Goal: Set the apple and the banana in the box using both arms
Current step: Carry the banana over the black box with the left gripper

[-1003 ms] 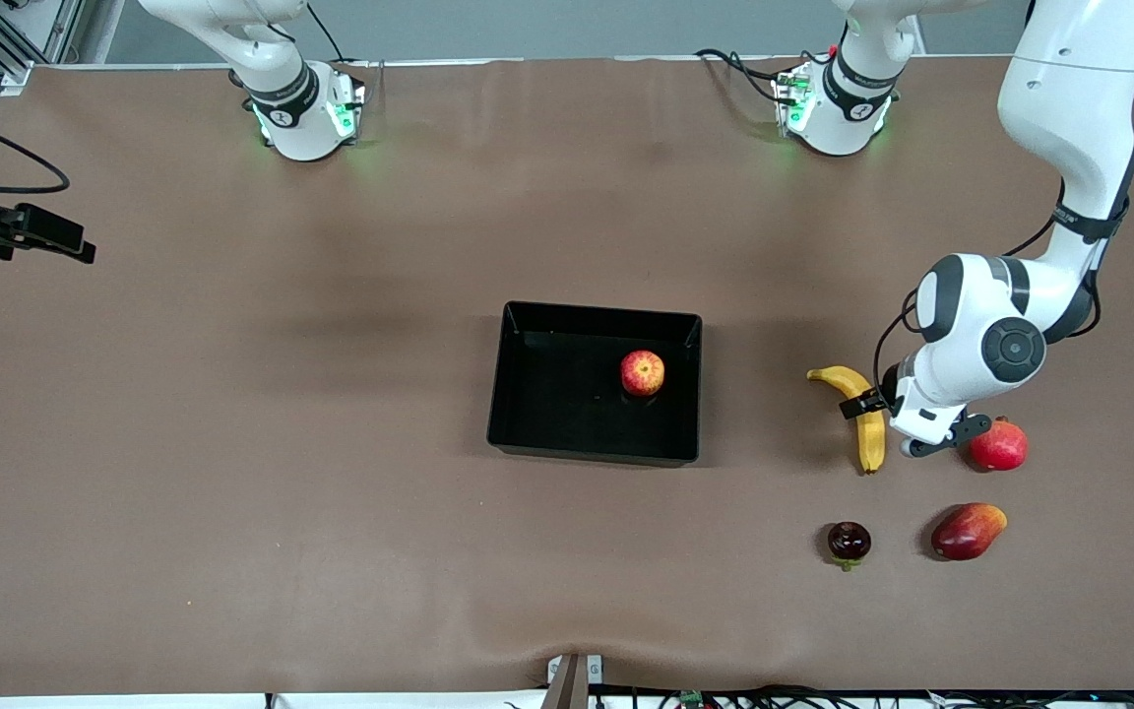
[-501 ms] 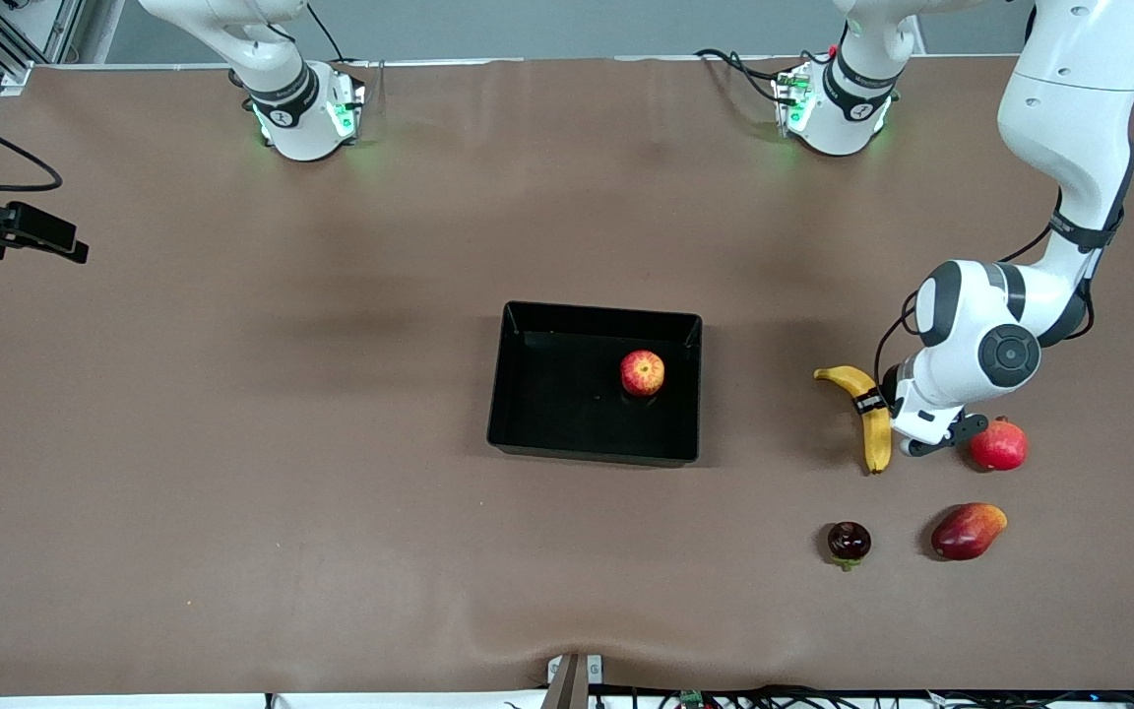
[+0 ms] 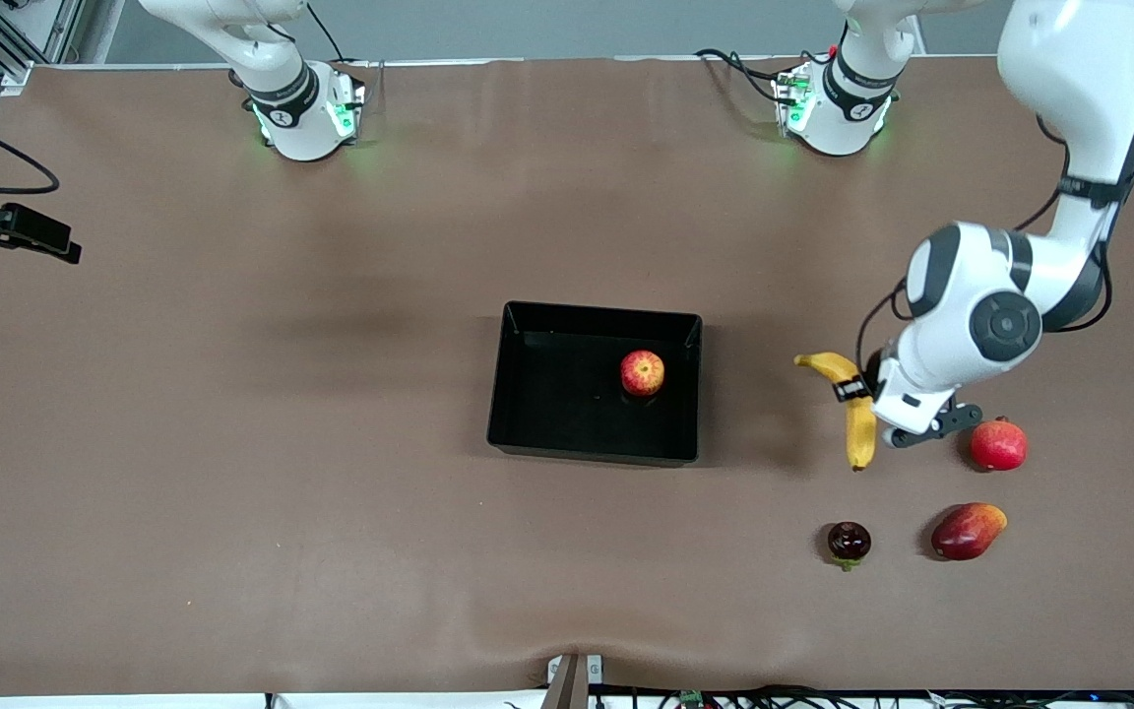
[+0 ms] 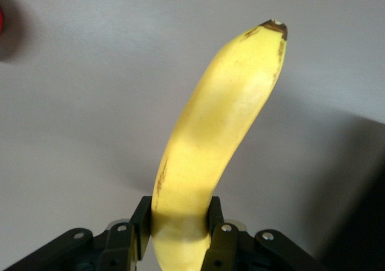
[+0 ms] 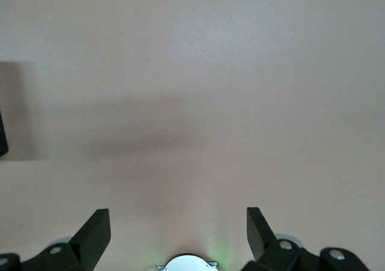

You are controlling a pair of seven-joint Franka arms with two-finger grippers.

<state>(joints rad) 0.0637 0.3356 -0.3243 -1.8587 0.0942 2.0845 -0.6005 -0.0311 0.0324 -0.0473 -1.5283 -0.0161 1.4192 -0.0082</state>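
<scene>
The yellow banana (image 3: 860, 433) hangs a little above the table toward the left arm's end, with a shadow under it. My left gripper (image 3: 857, 392) is shut on it. In the left wrist view both black fingers (image 4: 142, 220) press the banana (image 4: 222, 121) near its middle, and its dark tip points away from them. The red-and-yellow apple (image 3: 642, 373) lies inside the black box (image 3: 595, 313) at the middle of the table. My right gripper (image 5: 178, 223) stands open and empty, high over bare table near its own base; the right arm waits.
A plain red crowned fruit (image 3: 998, 445) lies right beside the left hand. A red-orange mango (image 3: 967, 531) and a dark red fruit (image 3: 850, 542) lie nearer the front camera. The right arm's black hand (image 3: 16, 231) shows at the table's edge.
My left gripper has shut on the banana and lifted it off the table, carrying it slightly toward the box. The right hand has barely drifted.
</scene>
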